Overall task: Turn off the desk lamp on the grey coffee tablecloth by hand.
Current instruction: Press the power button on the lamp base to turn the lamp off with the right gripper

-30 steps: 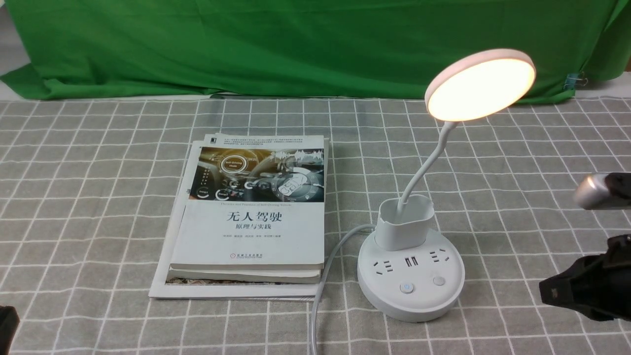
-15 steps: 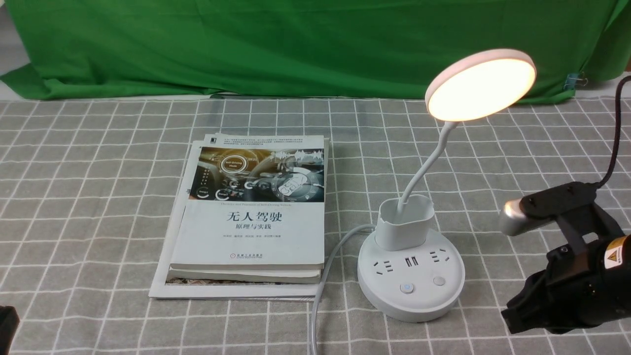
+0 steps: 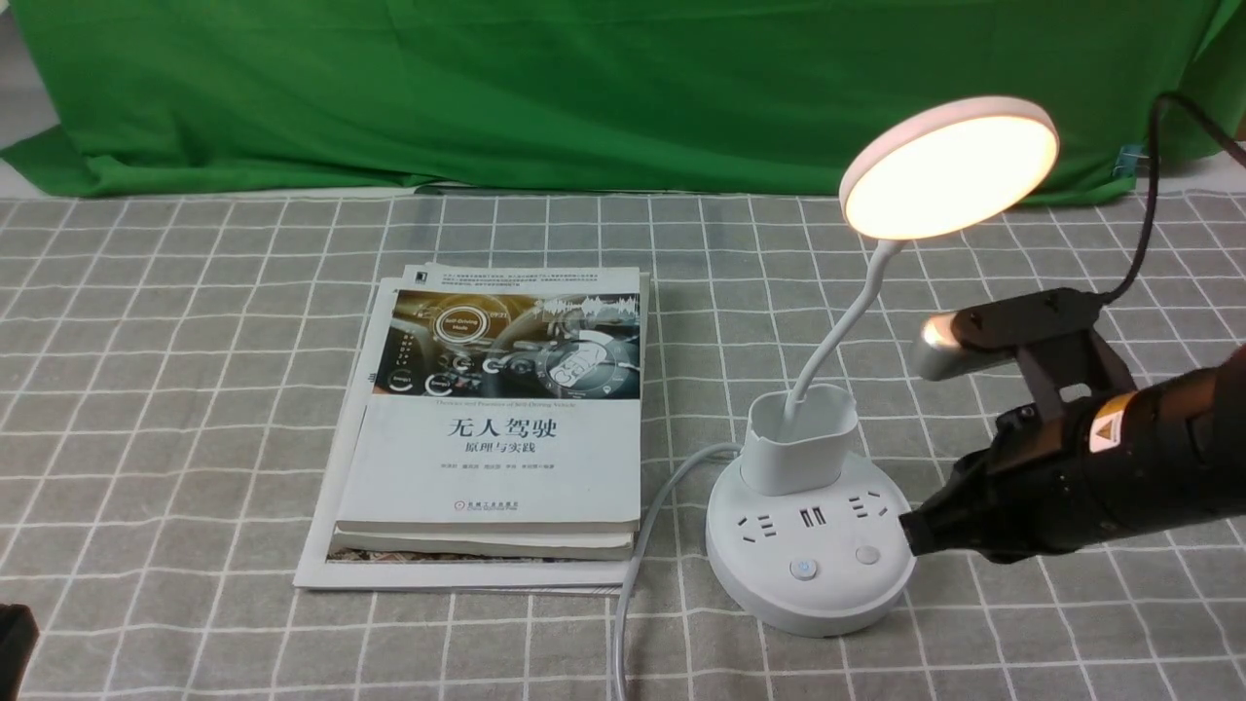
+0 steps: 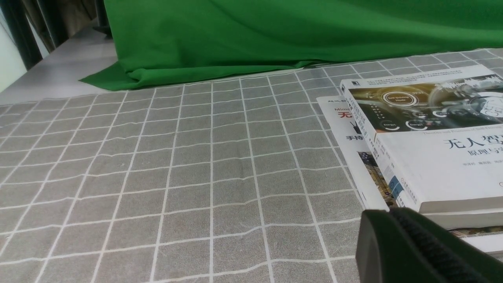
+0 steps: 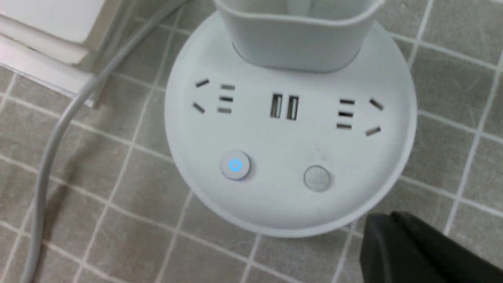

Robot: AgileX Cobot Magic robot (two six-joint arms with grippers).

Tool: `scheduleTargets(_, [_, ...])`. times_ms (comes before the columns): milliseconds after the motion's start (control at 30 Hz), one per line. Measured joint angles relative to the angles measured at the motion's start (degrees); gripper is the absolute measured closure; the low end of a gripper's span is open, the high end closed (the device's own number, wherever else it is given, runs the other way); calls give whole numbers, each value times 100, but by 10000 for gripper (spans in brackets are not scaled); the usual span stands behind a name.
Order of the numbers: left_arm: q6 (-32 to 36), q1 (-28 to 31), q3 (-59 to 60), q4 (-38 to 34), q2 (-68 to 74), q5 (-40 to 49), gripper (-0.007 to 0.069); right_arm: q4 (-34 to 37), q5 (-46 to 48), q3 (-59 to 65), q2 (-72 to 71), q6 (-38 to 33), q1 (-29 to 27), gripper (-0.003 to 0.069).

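The right claw [image 3: 915, 535], shut and empty, points at the base rim of the desk lamp [image 3: 827, 594] on the grey coffee tablecloth [image 3: 195, 389], just beside it. Past its tip, the pen cup [image 3: 798, 453] holds the lamp's neck. Farther on lie the cord [image 3: 638, 545] and stacked books [image 3: 496, 467]. The right wrist view shows one button [image 5: 235, 165] lit blue. The front view shows the head [image 3: 949, 170] glowing. The left claw [image 4: 412, 247] is shut.

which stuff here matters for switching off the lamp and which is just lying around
For the job: desk lamp, right gripper.
Just lying about: stacked books, green backdrop cloth, blue clip.
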Motion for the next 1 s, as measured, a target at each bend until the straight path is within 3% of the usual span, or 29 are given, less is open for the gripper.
scheduleTargets(333, [0, 0, 0, 0, 0, 0, 624, 104, -96, -219, 860, 0, 369, 634])
scheduleTargets(1000, [0, 0, 0, 0, 0, 0, 624, -251, -65, -622, 1072, -247, 373, 631])
